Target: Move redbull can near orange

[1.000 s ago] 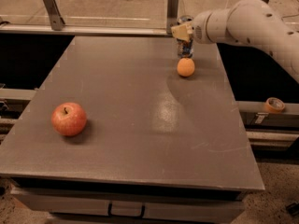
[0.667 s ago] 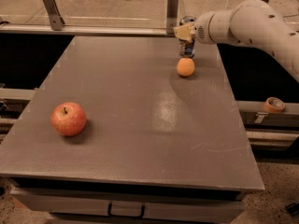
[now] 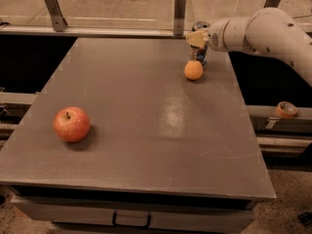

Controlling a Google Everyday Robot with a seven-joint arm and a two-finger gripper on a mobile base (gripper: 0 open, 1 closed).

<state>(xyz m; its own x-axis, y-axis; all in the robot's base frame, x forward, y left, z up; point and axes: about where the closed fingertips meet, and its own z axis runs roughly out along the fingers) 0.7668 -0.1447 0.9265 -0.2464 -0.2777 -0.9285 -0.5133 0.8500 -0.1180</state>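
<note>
One step seems left: redbull can (image 3: 201,58) stands just behind orange (image 3: 193,70), upper right, within the gripper (image 3: 197,42) (clenched or released, cannot tell), needing a clean retreat.

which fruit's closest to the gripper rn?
The orange, at the table's far right, just in front of the gripper and the redbull can. The red apple sits apart at the near left.

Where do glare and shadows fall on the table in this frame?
Camera view: a pale glare patch lies on the table in front of the orange; the apple throws a soft shadow to its right; the gripper is around the can at the far right, just behind the orange.
</note>
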